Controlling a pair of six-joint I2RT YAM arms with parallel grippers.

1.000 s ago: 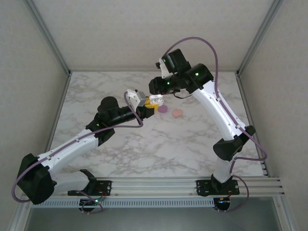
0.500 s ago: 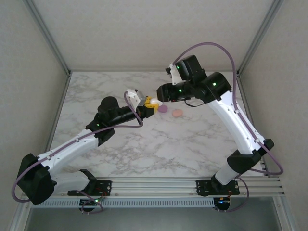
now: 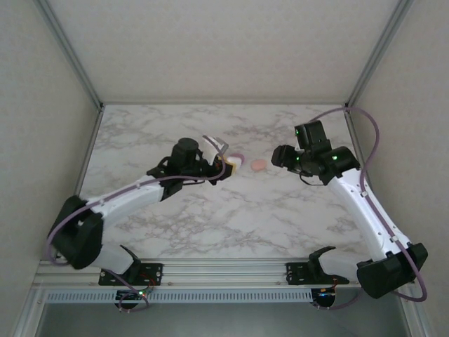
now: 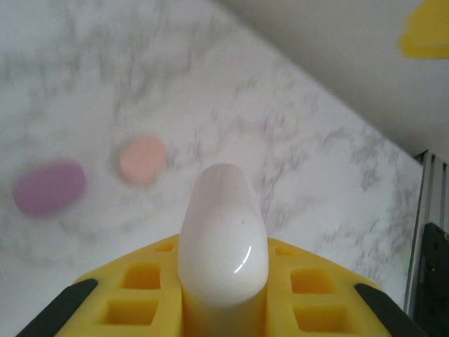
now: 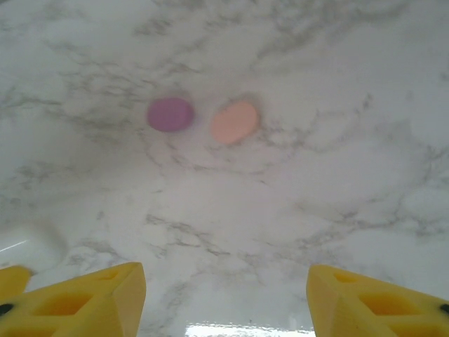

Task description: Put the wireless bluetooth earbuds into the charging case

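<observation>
Above the middle of the counter [image 3: 231, 210], the left fingers [image 4: 140, 288] are pressed onto a white case [image 4: 223, 232]. They pinch its near end so that the rounded far end juts forward beyond the yellow tips. That grip leaves most of the shell bare. I judge this suits offering it to the other arm or setting it down without the tips striking the marble.

The case looks shut, so whether earbuds sit inside it is hidden.

Just beyond it on the counter lie a purple piece [image 5: 170, 114] and a pink-orange piece [image 5: 234, 121], side by side, close but not touching. Each looks about as large as the white case, so I take them for further cases rather than loose buds. The blur does not let me be sure.

The right fingers [image 5: 84, 298] stand spread wide with nothing between them. They hang to the right of the pink-orange piece and well apart from it, with the wrist camera looking down at both pieces. That open hand is drawing back to the right, away from the pair. The pink-orange piece is the nearer one.

The white case is the only thing held off the surface, and the left arm seems to be lowering it to set it down while the right withdraws.
</observation>
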